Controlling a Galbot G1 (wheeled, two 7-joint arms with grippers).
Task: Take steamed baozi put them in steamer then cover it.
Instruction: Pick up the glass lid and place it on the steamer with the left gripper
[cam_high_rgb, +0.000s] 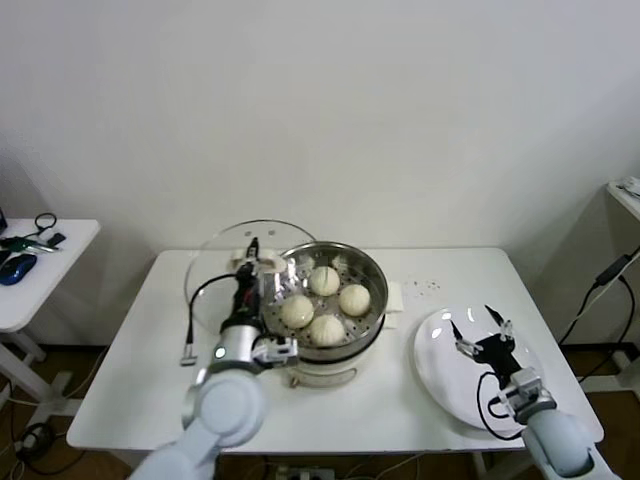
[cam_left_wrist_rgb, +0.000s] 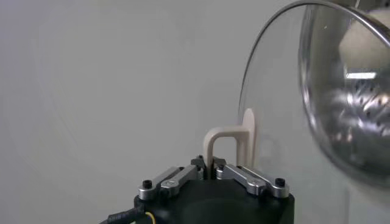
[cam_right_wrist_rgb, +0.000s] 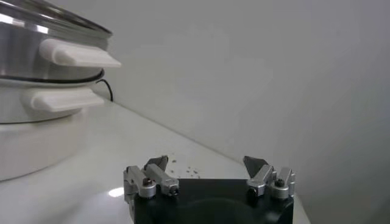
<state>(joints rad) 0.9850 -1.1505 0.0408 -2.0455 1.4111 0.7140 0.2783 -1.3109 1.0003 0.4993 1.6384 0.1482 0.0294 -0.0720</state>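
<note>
The left gripper (cam_high_rgb: 252, 262) is clenched on the handle of the glass lid (cam_high_rgb: 225, 255), tilted beside the steamer (cam_high_rgb: 368, 300); four baozi (cam_high_rgb: 325, 280) sit inside, right of it; the right gripper (cam_high_rgb: 482, 328) hangs spread over the white plate (cam_high_rgb: 440, 375).

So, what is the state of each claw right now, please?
Left claw: shut on the lid handle, holding the glass lid up beside the steamer.
Right claw: open, holding nothing, over the plate.

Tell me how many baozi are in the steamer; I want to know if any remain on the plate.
4, all in the steamer: one at the back, one right, one left, one front. The plate holds none.
</note>
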